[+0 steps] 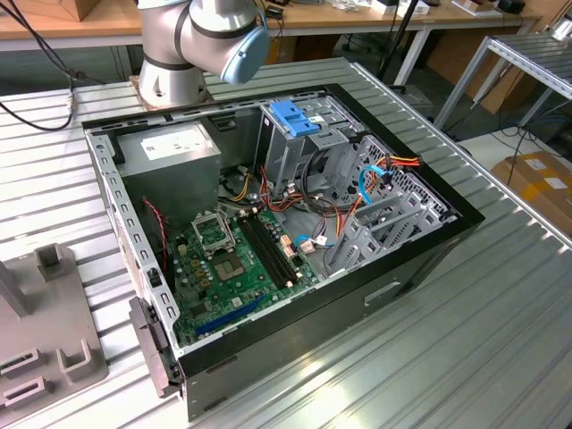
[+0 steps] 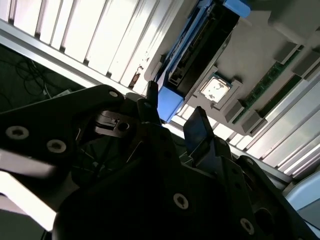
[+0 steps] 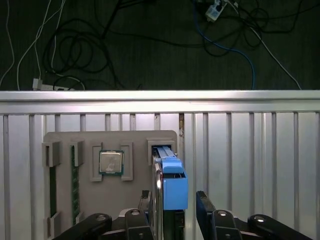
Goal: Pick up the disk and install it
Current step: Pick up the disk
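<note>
In the first wrist view the hand [image 3: 173, 195] hangs low over a grey holder tray [image 3: 135, 142] that lies on the slatted aluminium counter [image 3: 240, 150], near the counter's edge, with a dark floor and loose cables [image 3: 75, 50] beyond it. The disk [image 3: 173, 175] stands on edge in a slot of that tray, its blue plastic rail uppermost and its dark body running down into the slot. The hand's two black fingers [image 3: 202, 205] are apart, one on each side of the blue rail. A gap shows between one finger and the rail, while the other finger sits just beside the disk, and contact there cannot be told. Nothing is clamped. A square processor chip [image 3: 111, 162] rests in its own recess of the tray beside the disk, and a green memory stick [image 3: 52, 187] lies in a narrow slot farther along. The second wrist view shows the same hold from below and aslant: the hand [image 2: 174, 100] straddles the blue end, with the disk [image 2: 200, 45] stretching away across the tray [image 2: 250, 55] and the chip [image 2: 216, 89] next to it. In the exterior view an open computer case [image 1: 420, 259] lies flat on the counter [image 1: 465, 357], showing a green motherboard [image 1: 232, 259], a grey power supply [image 1: 170, 156] and a blue-topped drive cage [image 1: 295, 121]. The arm [image 1: 197, 36] rises behind the case.
</note>
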You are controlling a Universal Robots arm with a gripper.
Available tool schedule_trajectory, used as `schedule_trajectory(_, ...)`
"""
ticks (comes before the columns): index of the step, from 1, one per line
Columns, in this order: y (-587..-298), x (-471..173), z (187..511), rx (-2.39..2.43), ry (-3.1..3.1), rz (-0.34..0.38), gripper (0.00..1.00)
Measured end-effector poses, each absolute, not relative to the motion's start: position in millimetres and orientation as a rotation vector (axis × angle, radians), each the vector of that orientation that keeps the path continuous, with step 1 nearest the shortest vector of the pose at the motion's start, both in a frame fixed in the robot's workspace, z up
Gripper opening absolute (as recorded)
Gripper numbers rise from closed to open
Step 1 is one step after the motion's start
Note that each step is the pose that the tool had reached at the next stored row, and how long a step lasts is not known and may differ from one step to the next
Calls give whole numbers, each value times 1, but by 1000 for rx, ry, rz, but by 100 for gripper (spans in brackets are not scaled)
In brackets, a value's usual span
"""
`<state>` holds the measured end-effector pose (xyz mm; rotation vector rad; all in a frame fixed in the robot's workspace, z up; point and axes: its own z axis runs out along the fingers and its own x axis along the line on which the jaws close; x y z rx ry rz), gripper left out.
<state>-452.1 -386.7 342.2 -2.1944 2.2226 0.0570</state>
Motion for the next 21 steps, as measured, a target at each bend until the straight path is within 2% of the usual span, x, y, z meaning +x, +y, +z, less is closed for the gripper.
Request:
schedule_trajectory(8,-387,-452,342,-2196,2221,57,48)
schedule_trajectory(9,-387,-452,342,-2196,2221,57,49)
schedule_trajectory(10,-387,-452,342,-2196,2221,57,55)
schedule_trajectory(21,-387,-452,342,-2196,2221,57,55)
